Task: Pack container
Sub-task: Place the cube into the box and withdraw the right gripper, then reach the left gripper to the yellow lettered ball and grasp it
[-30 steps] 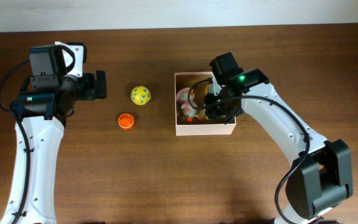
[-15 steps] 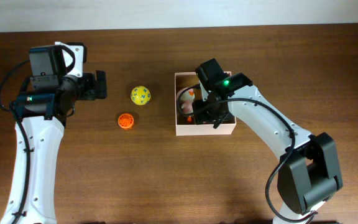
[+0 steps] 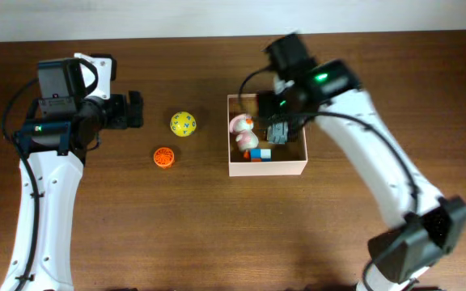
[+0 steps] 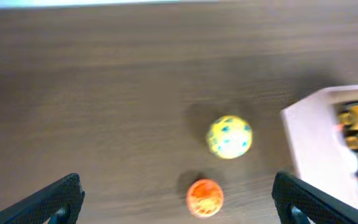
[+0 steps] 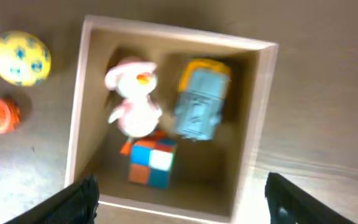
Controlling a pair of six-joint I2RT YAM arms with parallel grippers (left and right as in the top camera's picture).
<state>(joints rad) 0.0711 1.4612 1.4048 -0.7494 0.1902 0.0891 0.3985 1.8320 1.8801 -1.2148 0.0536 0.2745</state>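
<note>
Right hand [image 5: 185,208] just lifted clear of the container [image 3: 267,168], fingers [image 5: 79,199] spread and empty, which now sits straight below it with truck [image 5: 199,106], duck [image 5: 134,99] and cube [image 5: 153,160] inside, so I reckon only the yellow ball [image 3: 183,124] and orange ball [image 3: 164,158] in front of the wide-open left hand [image 3: 135,111] remain.

Overhead view: straight down, far, whole bench [image 3: 217,234]. Left wrist view: oblique, mid-range. Right wrist view: straight down, close on the container [image 5: 179,34]. All three share container, yellow ball [image 3: 183,124], orange ball [image 3: 164,158].

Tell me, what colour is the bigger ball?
The ball is yellow with blue marks, clearest in the right wrist view.
</note>
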